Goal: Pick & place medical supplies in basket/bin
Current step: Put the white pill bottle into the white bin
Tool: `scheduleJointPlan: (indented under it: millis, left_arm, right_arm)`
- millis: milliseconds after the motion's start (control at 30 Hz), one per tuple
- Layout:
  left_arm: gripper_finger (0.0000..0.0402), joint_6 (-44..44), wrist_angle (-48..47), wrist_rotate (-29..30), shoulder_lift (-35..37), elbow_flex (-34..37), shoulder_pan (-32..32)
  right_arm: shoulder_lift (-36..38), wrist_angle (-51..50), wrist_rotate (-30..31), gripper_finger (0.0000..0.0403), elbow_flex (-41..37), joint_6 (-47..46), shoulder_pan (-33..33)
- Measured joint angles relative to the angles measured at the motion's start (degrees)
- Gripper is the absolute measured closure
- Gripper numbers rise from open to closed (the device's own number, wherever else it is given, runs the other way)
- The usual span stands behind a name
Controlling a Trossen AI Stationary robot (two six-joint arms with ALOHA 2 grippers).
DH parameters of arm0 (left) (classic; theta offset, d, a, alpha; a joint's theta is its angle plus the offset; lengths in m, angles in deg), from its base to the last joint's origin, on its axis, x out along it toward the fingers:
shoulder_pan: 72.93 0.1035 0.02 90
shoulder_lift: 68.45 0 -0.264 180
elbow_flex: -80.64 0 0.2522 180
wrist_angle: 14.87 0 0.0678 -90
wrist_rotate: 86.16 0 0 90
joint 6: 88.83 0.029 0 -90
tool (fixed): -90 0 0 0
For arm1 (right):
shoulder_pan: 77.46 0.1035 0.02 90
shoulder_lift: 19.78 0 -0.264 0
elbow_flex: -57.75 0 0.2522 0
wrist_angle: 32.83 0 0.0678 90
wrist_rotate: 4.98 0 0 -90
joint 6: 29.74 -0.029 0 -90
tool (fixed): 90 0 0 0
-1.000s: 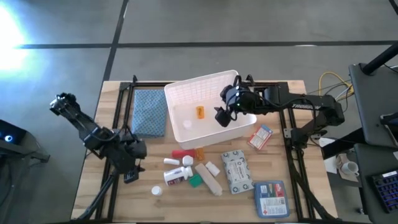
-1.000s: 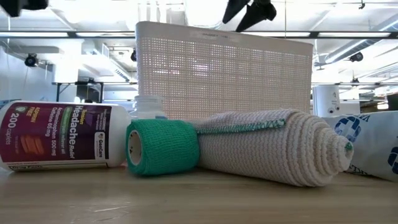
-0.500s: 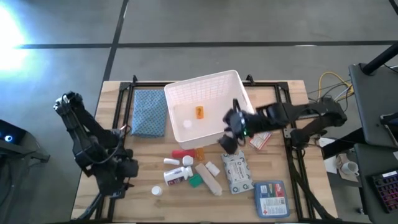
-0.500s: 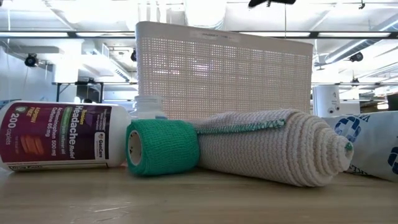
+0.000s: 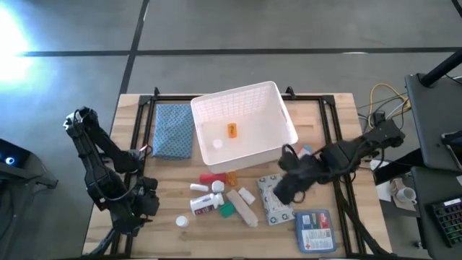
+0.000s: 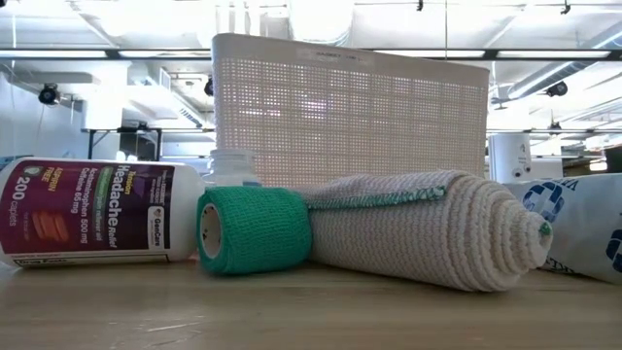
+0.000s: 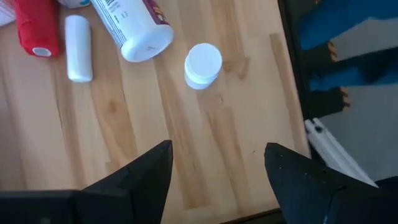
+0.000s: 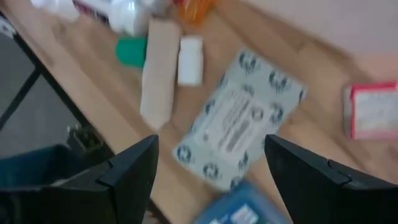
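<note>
The white lattice basket point(image 5: 249, 108) stands at the table's middle far side, with an orange vial point(image 5: 232, 130) and a small white piece point(image 5: 218, 143) inside. Near it lie a red roll point(image 5: 211, 178), white bottles point(image 5: 204, 204), a green roll point(image 5: 227, 210), a pale gauze roll point(image 5: 243, 208), a grey packet point(image 5: 276, 206), a blue pouch point(image 5: 313, 230) and a red-white-blue box point(image 5: 303, 154). My right gripper point(image 5: 283, 189) hovers open above the grey packet point(image 8: 239, 127). My left gripper point(image 5: 144, 204) waits open at the near left, above bare wood by a white cap point(image 7: 203, 62).
A blue-grey folded cloth point(image 5: 173, 131) lies left of the basket. In the low view the headache bottle point(image 6: 92, 212), green roll point(image 6: 255, 228) and gauze roll point(image 6: 428, 228) lie in front of the basket wall point(image 6: 350, 112). Bare wood shows at the near left corner.
My right gripper has swung from above the basket toward the table's near edge and now hangs over the grey packet; it has left the top of the low view. My left arm has drawn back toward the near left corner. The supplies have kept their places.
</note>
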Motion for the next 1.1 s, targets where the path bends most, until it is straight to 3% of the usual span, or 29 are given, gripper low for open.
scheduleJointPlan:
  millis: [133, 267, 500, 600, 833, 1100]
  left_arm:
    - [0.0168, -0.8, 0.6, 0.5, -0.1, 0.2, 0.1]
    - [0.0168, -1.0, 3.3, 4.7, -0.1, 1.5, 0.4]
    - [0.0168, -2.3, 25.3, 5.6, -1.5, 10.5, 1.5]
    - [0.0168, -5.7, 29.1, 6.0, -4.9, 12.2, 2.0]
    - [0.0159, -8.0, 26.1, 6.1, -15.4, 6.9, 2.8]
    - [0.0087, -12.2, 14.4, 6.2, -25.7, -4.0, 3.4]
  right_arm:
    - [0.0, -1.0, -0.1, 0.0124, 0.0, -4.9, 4.5]
    - [0.0, -1.2, -0.1, 0.0131, -0.1, -7.3, 8.2]
    - [0.0, -1.9, -0.4, 0.0145, -0.1, -9.1, 14.1]
    - [0.0, -2.5, -0.4, 0.015, -0.3, -9.8, 16.1]
    - [0.0, -8.6, 0.6, 0.0149, -0.3, -10.9, 18.1]
    - [-0.1, -10.0, 3.9, 0.0138, -0.3, -8.2, 18.1]
